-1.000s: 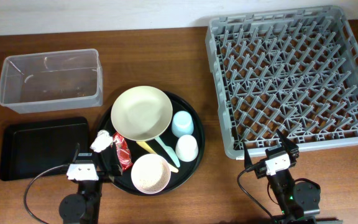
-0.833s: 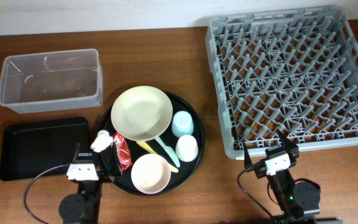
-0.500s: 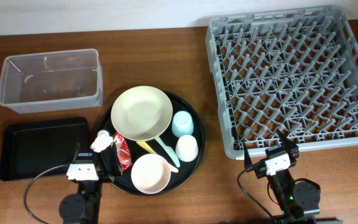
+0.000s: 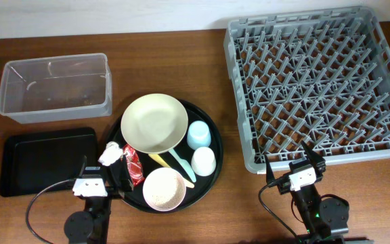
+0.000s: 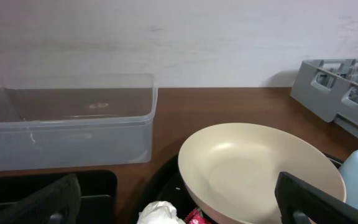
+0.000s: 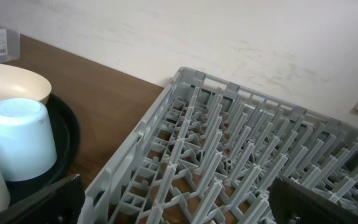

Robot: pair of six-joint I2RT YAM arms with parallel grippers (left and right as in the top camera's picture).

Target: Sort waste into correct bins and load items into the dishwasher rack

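On the round black tray (image 4: 211,133) lie a cream plate (image 4: 154,123), a light blue cup (image 4: 199,134), a white cup (image 4: 203,161), a pinkish bowl (image 4: 164,189) holding white rice, a yellow utensil (image 4: 158,160) and a mint utensil (image 4: 181,165). A crumpled tissue (image 4: 110,154) and a red wrapper (image 4: 133,165) lie at the tray's left edge. My left gripper (image 4: 102,169) stands open just in front of the tissue (image 5: 160,213) and plate (image 5: 260,165). My right gripper (image 4: 294,157) stands open at the front edge of the grey dishwasher rack (image 4: 317,81), rack (image 6: 229,162) pegs ahead of it.
The clear tub (image 4: 56,87) stands at the back left, and the shallow black tray (image 4: 46,160) lies in front of it. In the left wrist view the tub (image 5: 67,124) is at the left, the rack corner (image 5: 340,84) at the right.
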